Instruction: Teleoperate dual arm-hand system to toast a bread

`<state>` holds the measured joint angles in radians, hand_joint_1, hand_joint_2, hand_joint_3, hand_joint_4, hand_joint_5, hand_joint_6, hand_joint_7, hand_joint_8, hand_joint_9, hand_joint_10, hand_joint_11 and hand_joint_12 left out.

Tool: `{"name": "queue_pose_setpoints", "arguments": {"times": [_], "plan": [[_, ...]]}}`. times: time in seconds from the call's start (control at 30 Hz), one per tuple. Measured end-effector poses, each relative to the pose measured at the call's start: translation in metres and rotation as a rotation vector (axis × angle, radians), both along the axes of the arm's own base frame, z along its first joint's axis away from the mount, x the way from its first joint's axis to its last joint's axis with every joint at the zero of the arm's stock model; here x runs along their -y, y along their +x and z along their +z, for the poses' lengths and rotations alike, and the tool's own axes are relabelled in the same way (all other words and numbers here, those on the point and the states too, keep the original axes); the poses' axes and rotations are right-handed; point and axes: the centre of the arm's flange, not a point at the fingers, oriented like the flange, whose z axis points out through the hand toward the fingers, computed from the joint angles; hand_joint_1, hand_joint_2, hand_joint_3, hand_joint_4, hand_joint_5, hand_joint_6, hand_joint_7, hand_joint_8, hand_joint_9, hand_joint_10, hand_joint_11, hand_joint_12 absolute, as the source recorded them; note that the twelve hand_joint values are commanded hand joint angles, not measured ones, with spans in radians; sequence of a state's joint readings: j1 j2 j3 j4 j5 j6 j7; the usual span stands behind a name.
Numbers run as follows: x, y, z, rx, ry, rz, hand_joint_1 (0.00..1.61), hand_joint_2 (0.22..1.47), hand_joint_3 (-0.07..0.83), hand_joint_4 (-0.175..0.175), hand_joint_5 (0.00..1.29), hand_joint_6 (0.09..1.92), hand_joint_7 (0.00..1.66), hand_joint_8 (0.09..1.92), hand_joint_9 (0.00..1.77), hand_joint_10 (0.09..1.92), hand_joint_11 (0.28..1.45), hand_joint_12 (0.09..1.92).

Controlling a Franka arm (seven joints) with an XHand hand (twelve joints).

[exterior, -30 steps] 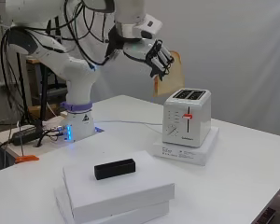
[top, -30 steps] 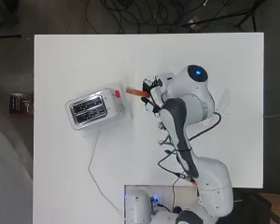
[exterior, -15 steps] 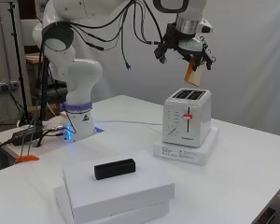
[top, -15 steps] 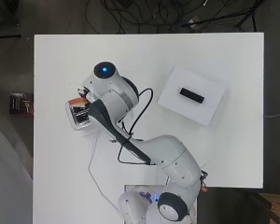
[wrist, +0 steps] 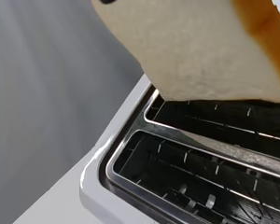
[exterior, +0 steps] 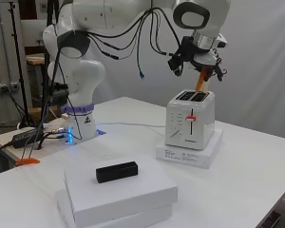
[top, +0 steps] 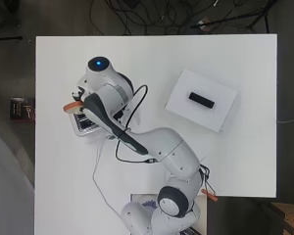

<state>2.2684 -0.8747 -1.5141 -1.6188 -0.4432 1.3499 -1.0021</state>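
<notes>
A white two-slot toaster (exterior: pixel 190 121) stands on a flat white box (exterior: pixel 180 154) near the table's left edge in the overhead view, mostly covered there by the arm (top: pixel 85 123). My hand (exterior: pixel 199 56) is shut on a slice of bread (exterior: pixel 203 80), held upright just above the toaster's top. From overhead the bread slice (top: pixel 71 106) shows as an orange crust beside the hand (top: pixel 79 94). In the wrist view the bread slice (wrist: pixel 200 51) hangs over one of the two empty slots (wrist: pixel 200 186); its lower edge is at that slot's rim.
A black block (exterior: pixel 116 171) lies on a stack of white boxes (exterior: pixel 128 194) at the table's right in the overhead view (top: pixel 181 98). The toaster's cable (top: pixel 99 181) runs toward the arm's base. The toaster's lever (exterior: pixel 192 117) is up.
The hand has swung the bread from beside the toaster to a spot over its slots, then lowered it slightly toward them.
</notes>
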Motion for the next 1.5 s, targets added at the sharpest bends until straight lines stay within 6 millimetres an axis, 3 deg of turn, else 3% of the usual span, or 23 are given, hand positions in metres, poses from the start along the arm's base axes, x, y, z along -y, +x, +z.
{"name": "queue_pose_setpoints", "arguments": {"times": [0.3,0.33,0.4,0.47,0.53,0.6,0.7,0.8,0.97,1.17,1.27,1.33,1.4,1.5], "plan": [[0.011,0.003,-0.026,-0.051,-0.012,0.029,1.25,1.13,0.000,-0.175,0.77,1.17,1.16,0.81,1.44,0.09,0.81,0.16],[0.012,0.002,-0.029,-0.052,-0.013,0.027,1.12,1.13,0.001,-0.109,0.70,0.86,1.04,0.57,1.28,0.09,0.74,0.11],[0.014,0.000,-0.033,-0.046,-0.011,0.016,0.54,0.98,-0.034,-0.022,0.24,0.27,0.44,0.17,0.61,0.09,0.48,0.09],[0.013,-0.003,-0.033,-0.027,-0.032,0.004,0.31,0.93,-0.019,0.011,0.06,0.09,0.18,0.09,0.29,0.09,0.37,0.09],[0.011,-0.006,-0.035,0.015,-0.076,-0.022,0.25,0.93,-0.007,0.022,0.01,0.09,0.11,0.09,0.21,0.09,0.34,0.09],[0.010,-0.010,-0.038,0.043,-0.099,-0.047,0.23,0.93,-0.004,0.025,0.00,0.09,0.09,0.09,0.19,0.09,0.34,0.09],[0.013,-0.009,-0.036,0.072,-0.109,-0.078,0.19,1.03,0.004,0.021,0.13,0.09,0.21,0.09,0.31,0.09,0.38,0.09],[0.021,-0.006,-0.035,0.120,-0.139,-0.114,0.20,1.04,0.000,0.023,0.21,0.09,0.33,0.09,0.47,0.09,0.44,0.09],[0.008,-0.019,-0.042,0.173,-0.187,-0.022,0.25,1.05,0.002,0.045,0.33,0.09,0.40,0.09,0.53,0.09,0.46,0.09],[0.040,-0.022,-0.039,0.102,-0.164,0.012,0.24,1.09,0.004,0.056,0.42,0.09,0.53,0.09,0.68,0.09,0.49,0.09],[0.035,-0.023,-0.035,0.054,-0.159,0.026,0.25,1.10,0.005,0.057,0.42,0.09,0.55,0.09,0.69,0.09,0.50,0.09],[0.027,-0.030,-0.033,0.046,-0.162,0.044,0.21,1.11,0.009,0.037,0.43,0.09,0.56,0.09,0.70,0.09,0.51,0.09],[0.026,-0.039,-0.031,0.080,-0.179,0.013,0.17,1.12,0.007,-0.008,0.44,0.09,0.59,0.09,0.71,0.09,0.51,0.09],[0.061,-0.040,-0.029,0.146,-0.165,-0.172,0.16,1.12,0.005,-0.033,0.45,0.09,0.61,0.09,0.71,0.09,0.50,0.09]]}}
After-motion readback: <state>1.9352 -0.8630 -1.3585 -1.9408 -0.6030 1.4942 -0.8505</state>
